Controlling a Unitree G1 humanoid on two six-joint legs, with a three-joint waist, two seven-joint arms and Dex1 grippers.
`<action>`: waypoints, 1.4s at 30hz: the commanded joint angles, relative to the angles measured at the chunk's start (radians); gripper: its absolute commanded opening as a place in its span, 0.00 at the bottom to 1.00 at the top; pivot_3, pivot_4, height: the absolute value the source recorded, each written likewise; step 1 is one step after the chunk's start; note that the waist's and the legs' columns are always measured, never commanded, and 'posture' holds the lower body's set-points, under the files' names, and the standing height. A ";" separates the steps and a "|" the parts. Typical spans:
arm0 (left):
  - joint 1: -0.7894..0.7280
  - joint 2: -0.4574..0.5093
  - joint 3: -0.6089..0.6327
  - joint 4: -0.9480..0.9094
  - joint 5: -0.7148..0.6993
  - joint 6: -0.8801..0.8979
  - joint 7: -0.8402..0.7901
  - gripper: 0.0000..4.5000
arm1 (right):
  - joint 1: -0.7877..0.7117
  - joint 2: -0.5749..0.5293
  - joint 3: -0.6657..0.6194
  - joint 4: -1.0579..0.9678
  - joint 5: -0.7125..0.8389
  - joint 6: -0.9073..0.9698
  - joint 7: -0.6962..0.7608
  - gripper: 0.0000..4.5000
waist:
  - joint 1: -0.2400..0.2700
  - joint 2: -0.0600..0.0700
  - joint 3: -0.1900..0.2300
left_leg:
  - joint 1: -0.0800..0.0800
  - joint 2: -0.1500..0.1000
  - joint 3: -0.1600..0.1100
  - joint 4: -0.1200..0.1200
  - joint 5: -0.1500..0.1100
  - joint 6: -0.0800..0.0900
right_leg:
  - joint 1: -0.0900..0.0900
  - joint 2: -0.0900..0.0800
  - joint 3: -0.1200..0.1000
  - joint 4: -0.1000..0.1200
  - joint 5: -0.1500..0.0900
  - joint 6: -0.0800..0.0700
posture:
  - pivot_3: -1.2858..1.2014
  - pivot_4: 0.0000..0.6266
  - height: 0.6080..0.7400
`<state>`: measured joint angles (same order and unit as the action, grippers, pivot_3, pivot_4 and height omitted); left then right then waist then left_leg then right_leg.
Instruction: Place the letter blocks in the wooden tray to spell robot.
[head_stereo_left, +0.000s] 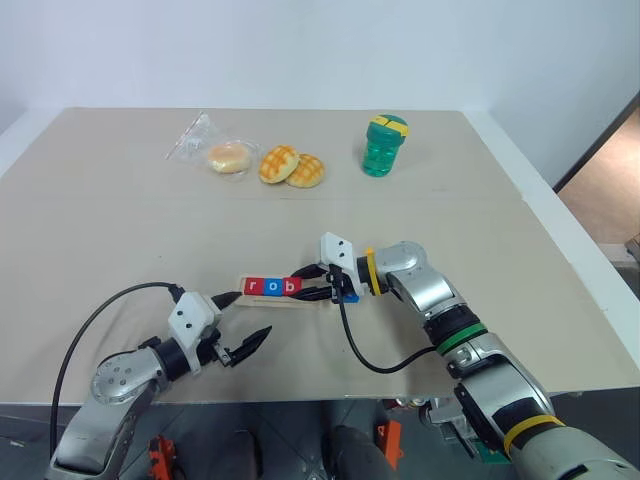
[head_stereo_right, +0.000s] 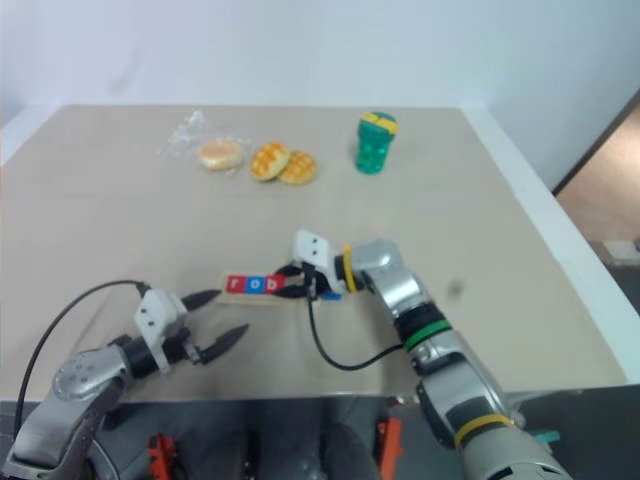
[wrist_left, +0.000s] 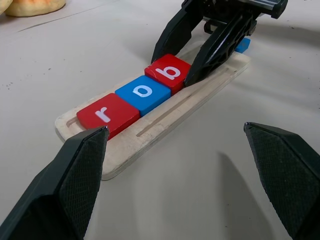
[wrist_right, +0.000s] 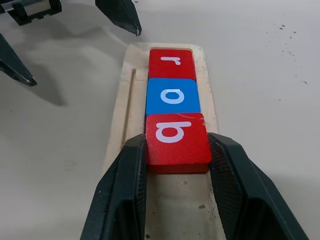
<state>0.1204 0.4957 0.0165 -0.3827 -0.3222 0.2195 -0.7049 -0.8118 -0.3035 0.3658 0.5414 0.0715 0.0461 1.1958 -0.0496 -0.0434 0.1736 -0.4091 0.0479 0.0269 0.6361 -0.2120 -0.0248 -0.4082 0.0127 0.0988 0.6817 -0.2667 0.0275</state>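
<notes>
The right claw pinches the red b block in the wooden tray, third in line after the blue o block and red r block. The left claw hangs spread just beside the tray's r end, over the desk.

Wooden tray: pale, unpainted wood. Letter blocks, each with a white lowercase letter: r block, red; o block, blue; b block, red; further block beyond the tray, blue. Right claw: black, textured pads. Left claw: black likewise. Desk: plain beige. Buns: golden, criss-cross pattern. Bottle: green, yellow-and-green lid.
</notes>
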 joint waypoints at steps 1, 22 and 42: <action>0.001 0.006 0.006 -0.028 0.005 -0.021 0.003 1.00 | -0.020 0.012 -0.011 -0.037 0.002 0.004 0.010 0.27 | 0.000 0.000 0.000 | 0.000 0.000 0.000 0.000 0.000 0.000 | 0.000 0.000 0.000 0.000 0.000 0.000 | 0.52 0.24 1.00; -0.014 -0.045 0.020 -0.058 -0.104 0.031 0.001 1.00 | -0.027 0.035 -0.057 -0.052 0.041 0.141 -0.006 0.38 | 0.000 0.000 0.000 | 0.000 0.000 0.000 0.000 0.000 0.000 | 0.000 0.000 0.000 0.000 0.000 0.000 | 0.52 0.24 1.00; -0.024 -0.030 0.006 -0.070 -0.098 0.044 0.011 1.00 | -0.035 0.026 -0.029 -0.055 0.018 0.097 0.034 0.38 | 0.000 0.000 0.000 | 0.000 -0.001 0.000 0.000 0.000 0.000 | 0.000 0.001 0.000 0.000 0.000 0.000 | 0.52 0.24 1.00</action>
<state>0.1038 0.4538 0.0173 -0.4118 -0.4216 0.2713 -0.6888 -0.8209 -0.2731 0.3397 0.5232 0.0932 0.1813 1.2092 -0.0497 -0.0434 0.1736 -0.4091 0.0472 0.0266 0.6361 -0.2120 -0.0248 -0.4081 0.0134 0.0983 0.6819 -0.2666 0.0273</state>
